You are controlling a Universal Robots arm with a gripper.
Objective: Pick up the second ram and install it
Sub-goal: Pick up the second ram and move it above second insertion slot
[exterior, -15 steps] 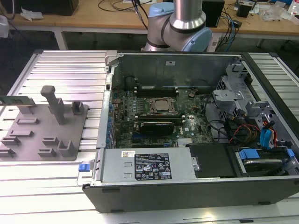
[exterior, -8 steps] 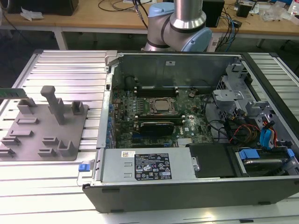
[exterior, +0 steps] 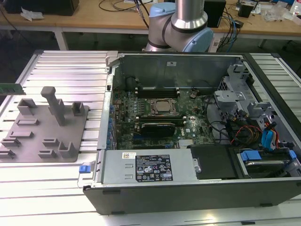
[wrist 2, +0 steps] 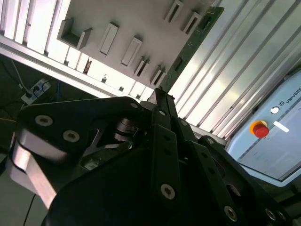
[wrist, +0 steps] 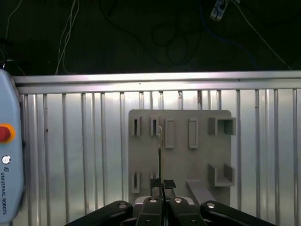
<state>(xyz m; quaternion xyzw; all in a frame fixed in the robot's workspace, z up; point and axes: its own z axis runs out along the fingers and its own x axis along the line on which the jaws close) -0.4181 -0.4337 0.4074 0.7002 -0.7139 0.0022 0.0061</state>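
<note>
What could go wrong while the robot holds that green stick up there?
The gripper pinches the second ram by one end, so the long stick might tilt or slip. It hangs beside the grey holder tray, far from the open computer case, so it could perhaps bump the case's metal wall or miss its slot.

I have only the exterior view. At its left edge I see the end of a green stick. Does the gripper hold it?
Observer: Yes; in the second wrist view the gripper is shut on the second ram.
Operator: How is the stick turned?
Observer: In the first wrist view it shows edge-on, with the grey holder tray behind it.
Operator: Anything else nearby?
Observer: A control pendant with a red button lies to one side of the tray.
</note>
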